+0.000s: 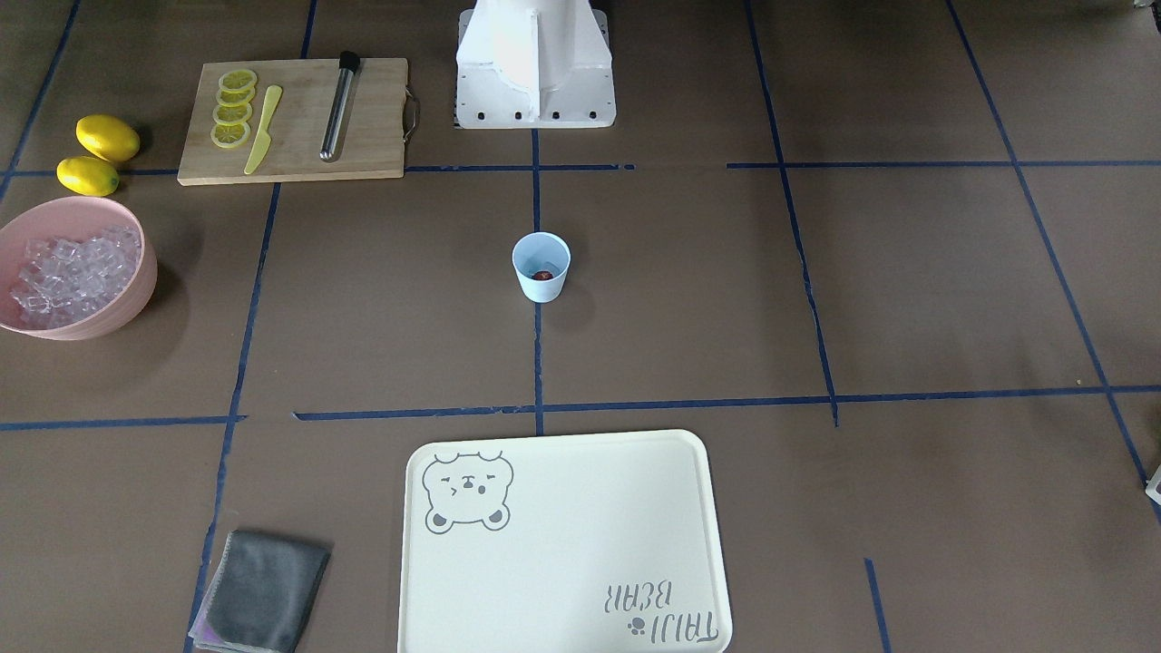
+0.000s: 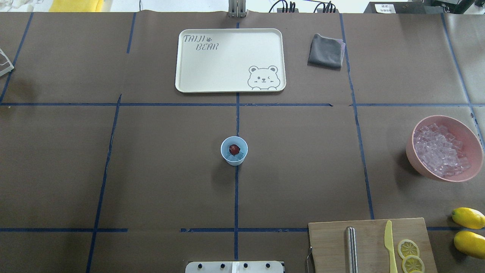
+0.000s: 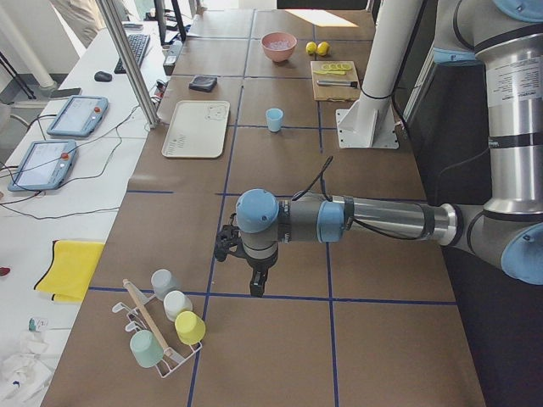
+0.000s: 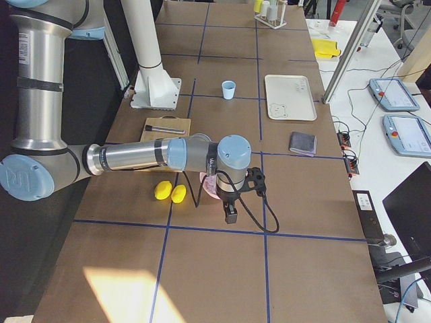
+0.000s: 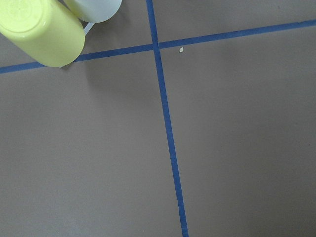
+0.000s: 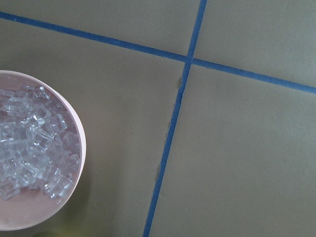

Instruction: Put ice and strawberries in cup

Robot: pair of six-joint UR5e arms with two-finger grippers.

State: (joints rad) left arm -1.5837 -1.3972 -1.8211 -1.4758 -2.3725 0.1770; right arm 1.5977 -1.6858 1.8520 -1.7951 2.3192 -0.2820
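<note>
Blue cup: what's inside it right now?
Inside the cup, one dark red strawberry sits on top of clear ice cubes. Berry and ice cover the bottom, so how many cubes lie underneath cannot be seen.

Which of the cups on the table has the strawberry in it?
The light blue cup alone at mid-table, strawberry on ice inside; the other cups sit tipped on a rack.

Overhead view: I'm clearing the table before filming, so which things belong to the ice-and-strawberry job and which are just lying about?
Belongs to the job:
- cup
- strawberry, already in it
- ice in the pink bowl

Just lying about:
- tray
- grey cloth
- cutting board with yellow knife, metal tube and lemon slices
- whole lemons
</note>
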